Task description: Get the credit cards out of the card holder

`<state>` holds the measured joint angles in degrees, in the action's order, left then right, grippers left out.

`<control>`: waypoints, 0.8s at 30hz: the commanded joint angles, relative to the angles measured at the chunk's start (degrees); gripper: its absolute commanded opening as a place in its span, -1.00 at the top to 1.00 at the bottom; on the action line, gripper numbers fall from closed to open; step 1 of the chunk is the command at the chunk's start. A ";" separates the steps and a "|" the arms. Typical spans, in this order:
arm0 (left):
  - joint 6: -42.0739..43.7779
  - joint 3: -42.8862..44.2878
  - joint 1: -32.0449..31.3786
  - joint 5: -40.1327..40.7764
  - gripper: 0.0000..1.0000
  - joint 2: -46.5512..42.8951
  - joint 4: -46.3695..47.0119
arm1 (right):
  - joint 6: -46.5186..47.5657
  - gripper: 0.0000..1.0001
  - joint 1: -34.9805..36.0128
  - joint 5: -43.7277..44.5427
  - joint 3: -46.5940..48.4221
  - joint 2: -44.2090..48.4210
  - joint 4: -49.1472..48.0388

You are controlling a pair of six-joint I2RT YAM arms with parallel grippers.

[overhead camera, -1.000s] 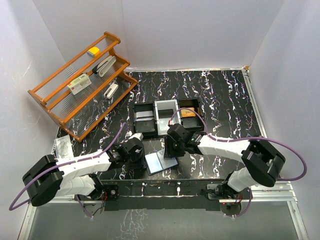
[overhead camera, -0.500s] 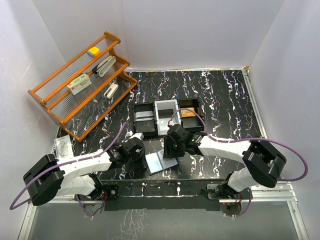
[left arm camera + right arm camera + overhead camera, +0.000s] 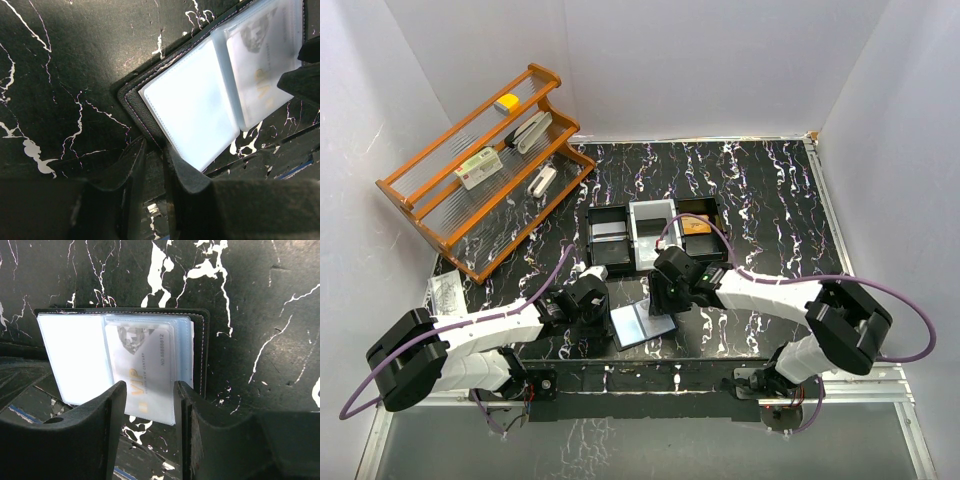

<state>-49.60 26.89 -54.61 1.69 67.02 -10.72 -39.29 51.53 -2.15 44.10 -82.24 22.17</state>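
Your left gripper [image 3: 154,167] is pinching the edge of the card holder [image 3: 190,100]. Your right gripper [image 3: 150,405] is hovering open astride the VIP card [image 3: 142,372], so centre on its free edge before closing.

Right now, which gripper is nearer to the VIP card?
Right. The right gripper stands open at the VIP card; the left gripper pinches the card holder at its opposite side.

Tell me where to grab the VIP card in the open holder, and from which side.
Pinch the VIP card by its short end that sticks out past the card holder on the near side. Come in from there and pull along its length: the other edges look sleeved. The left fingers seem to pin the holder's corner.
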 commanded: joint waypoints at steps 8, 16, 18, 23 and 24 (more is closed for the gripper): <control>0.71 1.52 -0.37 -0.49 0.63 0.47 -0.35 | -0.26 0.33 0.10 -2.73 -0.33 -1.97 -4.62; 0.85 1.70 -0.34 -0.73 0.64 1.31 0.35 | -1.38 0.22 0.15 -1.52 -0.34 -3.61 -3.54; 0.91 1.71 -0.41 -0.73 0.64 1.31 0.27 | -1.56 0.19 0.15 0.10 -0.04 -4.12 -2.22; 0.91 1.52 -0.35 -0.48 0.64 0.80 -0.15 | -0.95 0.14 0.17 2.07 0.39 -3.61 -0.55; 0.87 1.53 -0.37 -0.40 0.64 0.71 -0.24 | -0.67 0.14 0.19 1.76 0.54 -3.74 -0.39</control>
<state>-49.01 27.40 -54.61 1.52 67.83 -10.79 -40.64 51.51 -3.73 44.23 -84.42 19.88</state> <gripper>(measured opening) 0.183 0.424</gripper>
